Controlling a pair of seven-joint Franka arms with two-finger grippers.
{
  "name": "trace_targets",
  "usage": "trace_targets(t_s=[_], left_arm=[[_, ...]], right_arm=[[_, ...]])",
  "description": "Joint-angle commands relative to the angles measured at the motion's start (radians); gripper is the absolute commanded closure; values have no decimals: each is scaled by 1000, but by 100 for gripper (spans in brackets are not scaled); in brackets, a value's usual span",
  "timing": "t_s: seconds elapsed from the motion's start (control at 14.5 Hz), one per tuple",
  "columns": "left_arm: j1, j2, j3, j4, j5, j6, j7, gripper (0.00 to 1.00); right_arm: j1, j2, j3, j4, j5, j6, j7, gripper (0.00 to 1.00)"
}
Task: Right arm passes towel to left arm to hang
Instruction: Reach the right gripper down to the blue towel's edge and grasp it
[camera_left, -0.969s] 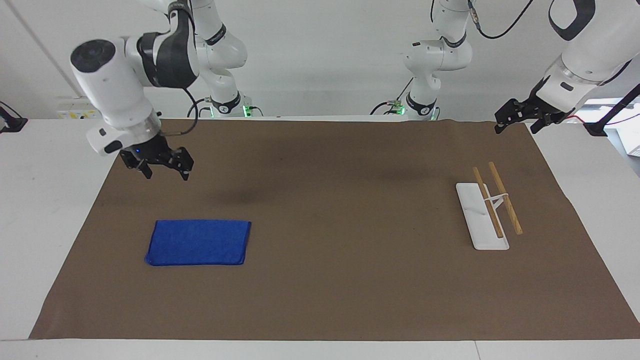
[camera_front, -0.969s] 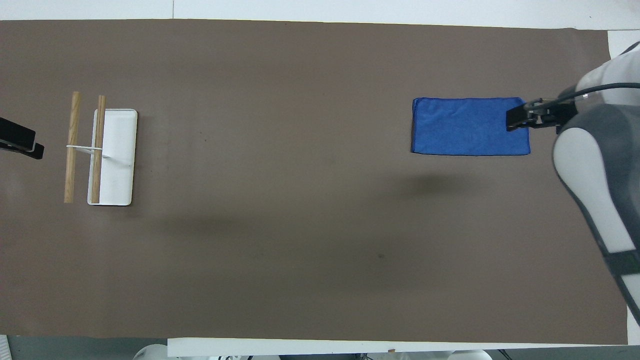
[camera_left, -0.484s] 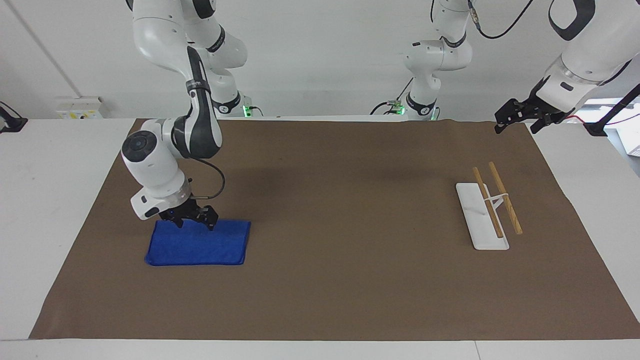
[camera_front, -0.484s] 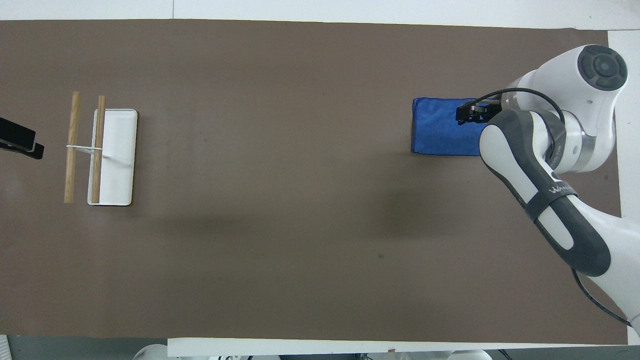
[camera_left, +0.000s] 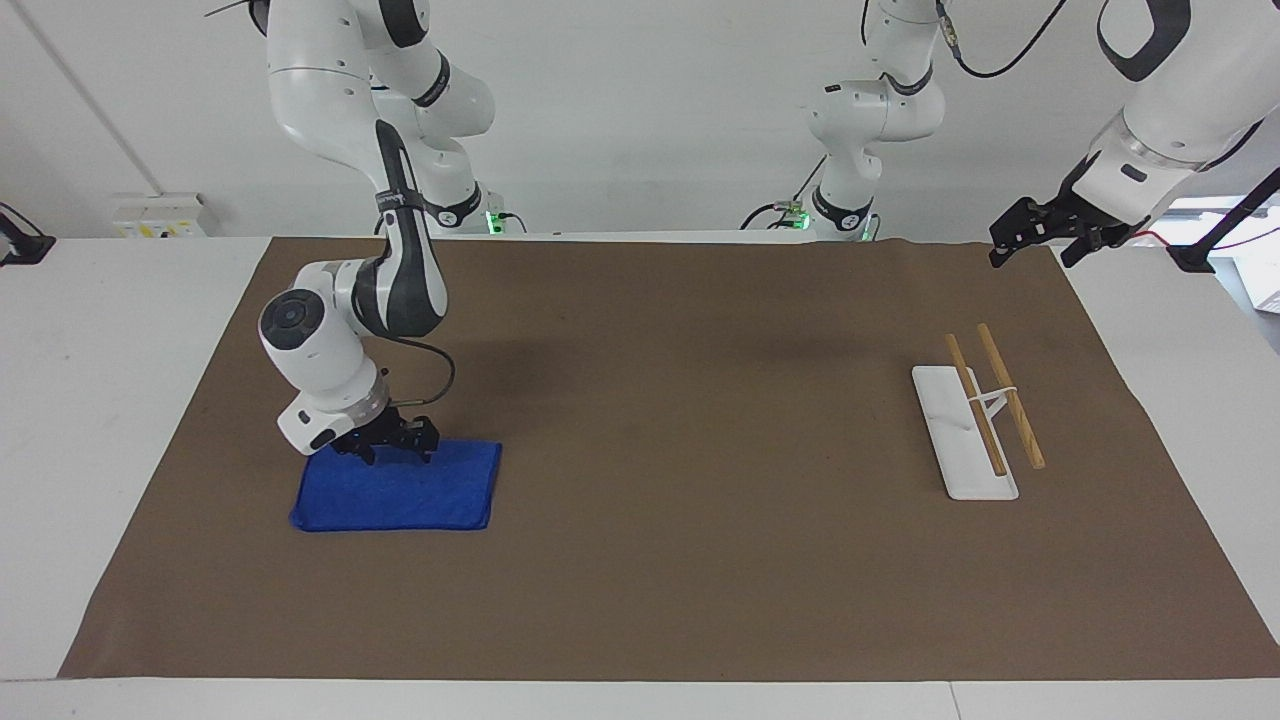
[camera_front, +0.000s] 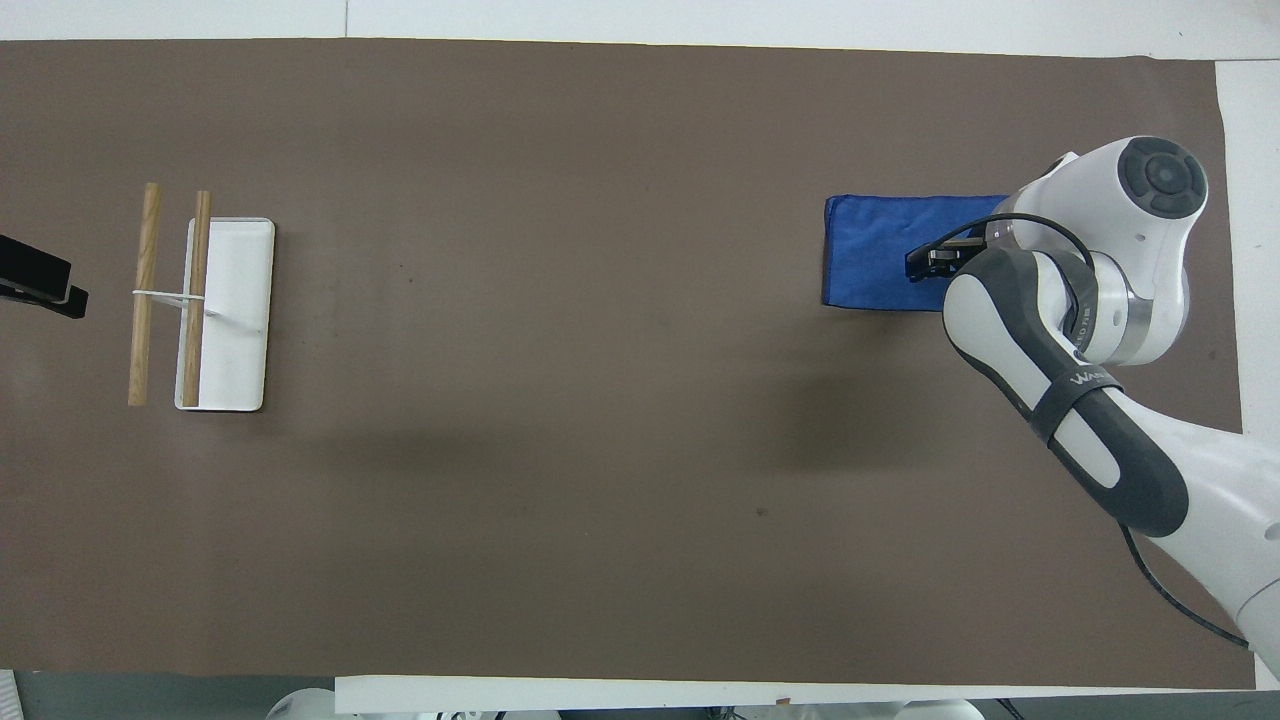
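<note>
Right pincer is seen lowered onto the towel, at the towel's edge nearer the robots; its fingers are spread, with the tips down at the cloth, and whether the cloth is pinched cannot be told. The towel, a royal-blue soft folded rectangle, lies flat on the brown mat toward the right arm's end of the counter. Left pincer is held in the air over the mat's corner, well apart from the towel, with its fingers apart and nothing between them; that arm waits. A white flat-based rack with two pale wooden rods is set on the mat well apart from the towel, toward the left arm's end. No container is seen. The mat is matte brown; the counter around it is white, and a white wall is seen past the robots.
</note>
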Motion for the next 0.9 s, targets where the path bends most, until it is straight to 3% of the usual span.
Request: trace_targets(t_s=[0.0, 0.55, 0.69, 0.83], left_arm=[[9, -16, -10, -15, 16, 3, -12, 0], [9, -16, -10, -15, 16, 3, -12, 0], [9, -16, -10, -15, 16, 1, -12, 0], [9, -16, -9, -15, 16, 3, -12, 0]], right_arm=[[-9, -27, 7, -41, 10, 9, -29, 17], [-14, -33, 7, -72, 2, 11, -46, 31], [-12, -38, 7, -78, 1, 12, -66, 46], [-9, -38, 7, -77, -10, 9, -72, 70]])
